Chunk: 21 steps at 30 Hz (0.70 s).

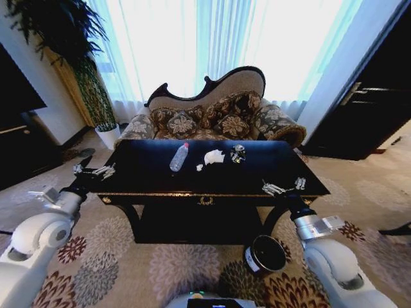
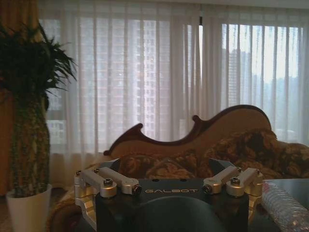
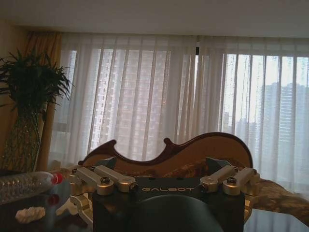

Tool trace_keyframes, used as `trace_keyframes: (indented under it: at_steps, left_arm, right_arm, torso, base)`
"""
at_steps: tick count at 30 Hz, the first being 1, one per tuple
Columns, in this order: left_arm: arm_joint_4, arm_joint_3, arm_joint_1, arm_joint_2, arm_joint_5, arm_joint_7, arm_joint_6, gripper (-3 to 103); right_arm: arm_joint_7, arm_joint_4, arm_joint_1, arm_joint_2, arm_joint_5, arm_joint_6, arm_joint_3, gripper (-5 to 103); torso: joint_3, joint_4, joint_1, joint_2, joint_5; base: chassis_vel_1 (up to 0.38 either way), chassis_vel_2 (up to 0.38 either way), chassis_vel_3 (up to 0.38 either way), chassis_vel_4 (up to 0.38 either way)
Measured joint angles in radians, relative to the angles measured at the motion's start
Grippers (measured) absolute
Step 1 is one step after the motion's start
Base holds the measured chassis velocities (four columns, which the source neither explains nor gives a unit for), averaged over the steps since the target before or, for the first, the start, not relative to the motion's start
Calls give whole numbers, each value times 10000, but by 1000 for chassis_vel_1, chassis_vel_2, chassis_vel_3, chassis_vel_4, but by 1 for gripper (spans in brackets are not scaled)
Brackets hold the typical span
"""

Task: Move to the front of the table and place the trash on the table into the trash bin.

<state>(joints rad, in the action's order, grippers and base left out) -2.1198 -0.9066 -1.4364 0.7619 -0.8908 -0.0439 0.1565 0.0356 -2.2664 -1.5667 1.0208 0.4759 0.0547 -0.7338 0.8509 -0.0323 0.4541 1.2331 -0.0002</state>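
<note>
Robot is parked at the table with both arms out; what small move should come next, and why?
Probably reach the left gripper, jaws open, inward toward the clear bottle. It is the nearest trash on that side of the table, and the trash bin sits on the floor below the right arm. The left gripper hovers at the table's left edge.

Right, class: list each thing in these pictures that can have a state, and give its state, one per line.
Clear bottle: lying on its side on the table, red cap on.
Tissue wad: crumpled, on the table.
Wrapper: crumpled, on the table.
Trash bin: upright on the carpet, open-topped.
Left tool: open, holding nothing, at the table's left edge.
Right tool: open, holding nothing, over the table's front right.
</note>
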Motion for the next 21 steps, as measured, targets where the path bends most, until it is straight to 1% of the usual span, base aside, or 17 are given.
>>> trace_keyframes:
  at_steps: [3, 4, 5, 9, 10, 11, 15, 16, 19, 20, 21]
  left_arm:
    - [69, 482, 319, -168, 20, 84, 12, 100]
    - [97, 810, 586, -218, 49, 82, 65, 100]
    - [97, 810, 586, -218, 49, 82, 65, 100]
    - [220, 2203, 1706, -376, 62, -96, 270, 100]
    - [220, 2203, 1706, -376, 62, -96, 270, 100]
    - [220, 2469, 1841, -409, 62, -135, 308, 100]
    - [99, 3400, 2120, -525, 82, -344, 459, 100]
    - [99, 3400, 2120, -525, 82, -344, 459, 100]
    - [203, 4042, 2370, -542, 202, -436, 534, 100]
    - [293, 4243, 2496, -542, 269, -444, 537, 102]
    - [293, 4243, 2496, -542, 269, -444, 537, 102]
  right_arm:
    - [-1, -17, 6, 15, 0, 63, 15, 100]
    - [0, -17, -7, 29, -3, 72, 0, 100]
    - [0, -17, -7, 29, -3, 72, 0, 100]
    - [-1, 12, -51, 59, -12, 110, -66, 100]
    - [-1, 12, -51, 59, -12, 110, -66, 100]
    - [0, 32, -4, 52, -14, 110, -35, 100]
    - [0, 163, 223, -23, -82, 101, 166, 100]
    - [0, 163, 223, -23, -82, 101, 166, 100]
    - [1, 250, 301, -24, -100, 95, 198, 100]
    - [0, 270, 310, -24, -99, 94, 198, 100]
    - [0, 270, 310, -24, -99, 94, 198, 100]
  torso:
    - [2, 1, 7, -3, 0]
    - [3, 1, 9, -4, 0]
    - [3, 1, 9, -4, 0]
    - [-3, -6, -10, 1, 1]
    - [-3, -6, -10, 1, 1]
    - [-4, -8, -13, 4, 1]
    - [-3, 1, -10, 4, 2]
    - [-3, 1, -10, 4, 2]
    - [0, -1, 1, 1, 0]
    - [1, 0, 2, 0, 0]
    - [1, 0, 2, 0, 0]
  base:
    - [-105, 122, 113, -108]
    - [-62, 11, 20, -61]
    - [-62, 11, 20, -61]
    - [0, 0, 0, 0]
    - [0, 0, 0, 0]
    - [10, -54, -30, 26]
    - [4, -14, -8, 7]
    - [0, 0, 0, 0]
    - [0, 0, 0, 0]
    - [0, 0, 0, 0]
    - [0, 0, 0, 0]
